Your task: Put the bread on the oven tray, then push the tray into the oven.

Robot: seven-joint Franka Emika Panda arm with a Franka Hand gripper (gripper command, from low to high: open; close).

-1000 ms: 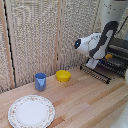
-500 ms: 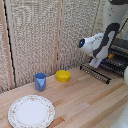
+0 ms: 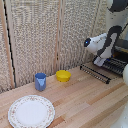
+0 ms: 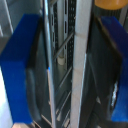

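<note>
Over the last second the arm had shifted a little toward the exterior view's right, its white wrist leaning closer to the oven pan (image 3: pixel 102 72), while the tabletop things stayed where they were. The clamp (image 4: pixel 65 65) was down at the pan's front edge; in the wrist view its blue fingers (image 4: pixel 22 70) stood on either side of the pan's pale metal front bar, close against it, so they looked closed on the pan, though actual contact was too blurred to confirm. Thin wire bars of the pan ran behind that bar. An orange-brown patch at the edge of the wrist view may have been the bread (image 4: pixel 112 3); it could not be made out in the exterior view. The oven (image 3: pixel 121 47) sat at about 3 o'clock in the exterior view, the pan jutting from it. A yellow bowl (image 3: pixel 63 75) and a blue cup (image 3: pixel 40 81) stood near the back edge of the wooden table (image 3: pixel 85 102), with a patterned plate (image 3: pixel 31 111) at 7 o'clock.
</note>
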